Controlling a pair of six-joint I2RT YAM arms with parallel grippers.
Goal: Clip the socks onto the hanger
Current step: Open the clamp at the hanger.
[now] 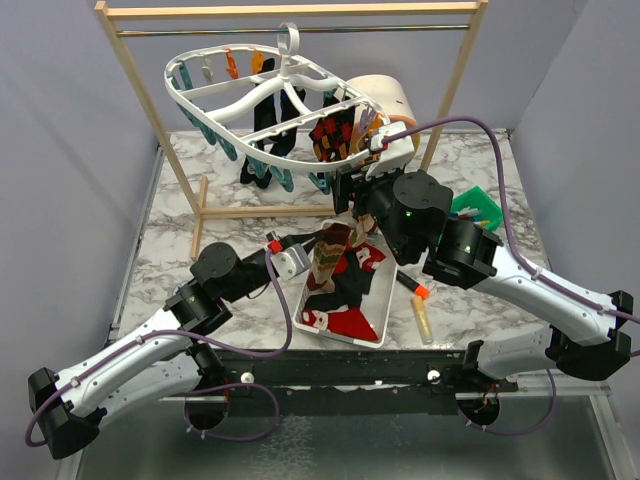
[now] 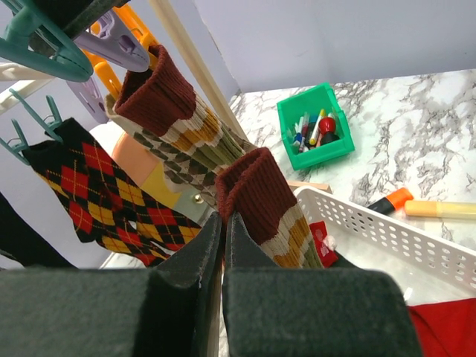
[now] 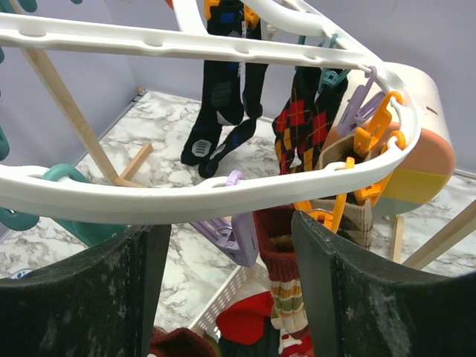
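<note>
Left gripper point(image 2: 223, 223) clamps the striped sock point(image 2: 260, 193); right gripper point(image 3: 227, 238) gapes empty under the hanger point(image 3: 186, 197), which might swing if nudged.

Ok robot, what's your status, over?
Left hand shut on striped sock, held above basket. Right hand open under hanger rim, by orange clip. Sock not yet clipped. Red argyle sock hangs close beside.

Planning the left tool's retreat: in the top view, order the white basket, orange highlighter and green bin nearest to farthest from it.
1. White basket, close beneath the left tool.
2. Orange highlighter, just right of the basket.
3. Green bin, farthest right, toward the back.
</note>
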